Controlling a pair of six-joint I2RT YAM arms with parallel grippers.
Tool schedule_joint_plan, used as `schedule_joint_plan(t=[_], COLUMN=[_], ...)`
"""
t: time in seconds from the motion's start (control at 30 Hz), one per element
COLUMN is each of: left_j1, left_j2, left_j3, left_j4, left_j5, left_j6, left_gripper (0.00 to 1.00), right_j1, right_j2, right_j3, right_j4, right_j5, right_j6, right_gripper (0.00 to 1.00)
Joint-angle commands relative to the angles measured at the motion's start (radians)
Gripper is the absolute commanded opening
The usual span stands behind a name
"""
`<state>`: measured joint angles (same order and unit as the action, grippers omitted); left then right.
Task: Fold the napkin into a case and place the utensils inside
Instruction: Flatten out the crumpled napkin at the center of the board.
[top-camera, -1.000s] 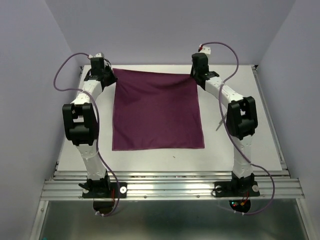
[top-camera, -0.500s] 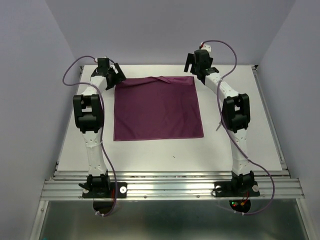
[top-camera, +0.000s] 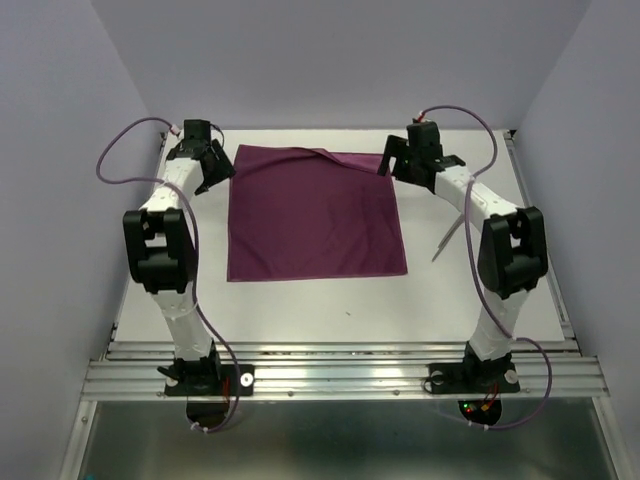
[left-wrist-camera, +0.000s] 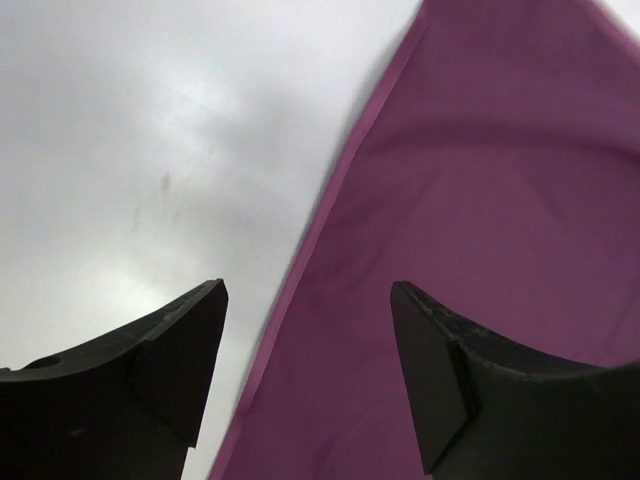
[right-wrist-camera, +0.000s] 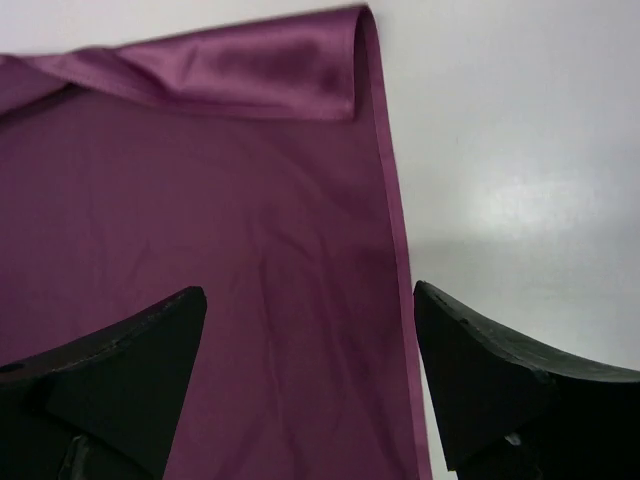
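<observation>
On the table (top-camera: 330, 310), napkin (top-camera: 315, 215) (far edge folded).

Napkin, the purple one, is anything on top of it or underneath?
Only its own far edge, folded back onto the napkin near the right corner. Nothing else rests on it. Beneath, the white table shows around it; whatever the cloth covers cannot be seen.

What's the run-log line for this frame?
left gripper: open | right gripper: open | plum-purple square cloth napkin: flat, far-right edge folded over
</observation>
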<state>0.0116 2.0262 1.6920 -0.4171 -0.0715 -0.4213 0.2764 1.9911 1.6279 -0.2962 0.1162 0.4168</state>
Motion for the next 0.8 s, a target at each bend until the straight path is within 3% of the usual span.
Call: schedule_joint_plan(t=[0.0,0.17,0.27,0.5,0.77], left_j1=[-0.007,-0.053,-0.068,-0.125,-0.150], left_j2=[-0.217,-0.403,-0.449,-0.419,-0.455], left_j3=[-0.216,-0.503,-0.589,-0.706,-0.801], left_j4=[-0.133,-0.164,-0.192,-0.224,-0.235], left_j5=[-0.125,-0.111,-0.117,-0.120,-0.128], left_j6=[-0.022,-0.111,-0.155,-0.263,-0.326], left_gripper=[0.77,0.72,0.71,0.60,0.60], right_j1=[0.015,0.035,0.046,0.055,0.064], right_j2=[-0.168,-0.284,-0.308,-0.336,-0.336], right_j3=[-0.153,-0.310,-0.349,-0.361,-0.359], right_j4=[-0.003,-0.049,-0.067,-0.081,-0.096], right_j5=[-0.070,-0.072,-0.070,-0.064,-0.061], right_j6=[0.065,0.077,0.077,0.082,0.074], right_gripper=[0.89,0.88,0.87,0.86,0.85])
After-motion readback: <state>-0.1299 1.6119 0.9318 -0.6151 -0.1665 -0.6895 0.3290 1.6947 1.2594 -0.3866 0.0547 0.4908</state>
